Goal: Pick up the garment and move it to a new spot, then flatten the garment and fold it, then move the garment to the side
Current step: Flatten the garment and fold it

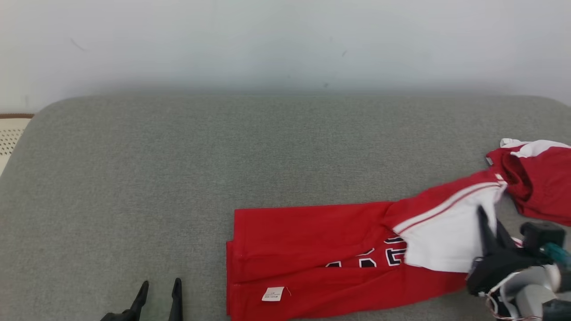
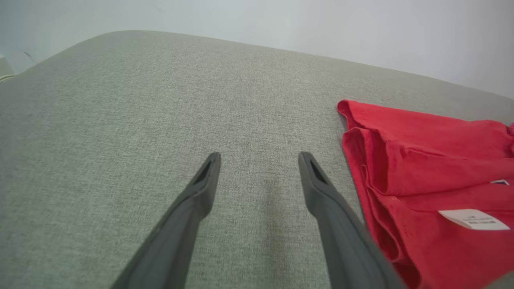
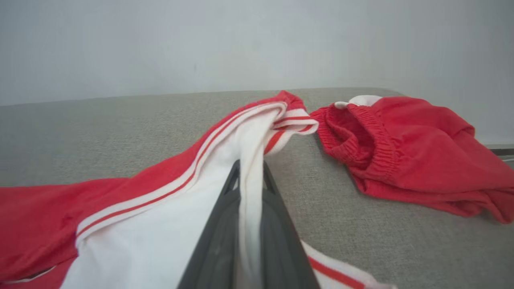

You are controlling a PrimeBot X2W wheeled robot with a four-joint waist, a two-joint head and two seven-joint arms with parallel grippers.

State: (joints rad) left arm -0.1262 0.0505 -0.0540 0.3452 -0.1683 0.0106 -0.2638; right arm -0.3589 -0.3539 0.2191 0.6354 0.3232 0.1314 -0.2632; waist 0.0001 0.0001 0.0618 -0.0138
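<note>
The garment (image 1: 312,249) is a red shirt with white sleeves, dark lettering and a white label, lying partly folded on the grey cushion. Its red edge with the label (image 2: 421,192) lies just right of my left fingers. My right gripper (image 1: 484,223) is shut on the white sleeve, and a fold of that white sleeve cloth (image 3: 251,188) is pinched between its two dark fingers. The sleeve's striped cuff (image 3: 289,120) lies beyond the tips. My left gripper (image 1: 159,287) is open at the lower left, over bare cushion (image 2: 257,160), holding nothing.
A second red piece with an elastic waistband (image 3: 401,148) lies bunched at the right edge (image 1: 539,178), close to the held sleeve. The grey cushion (image 1: 178,169) stretches left and back to a pale wall. A perforated beige surface (image 1: 9,136) shows at the far left.
</note>
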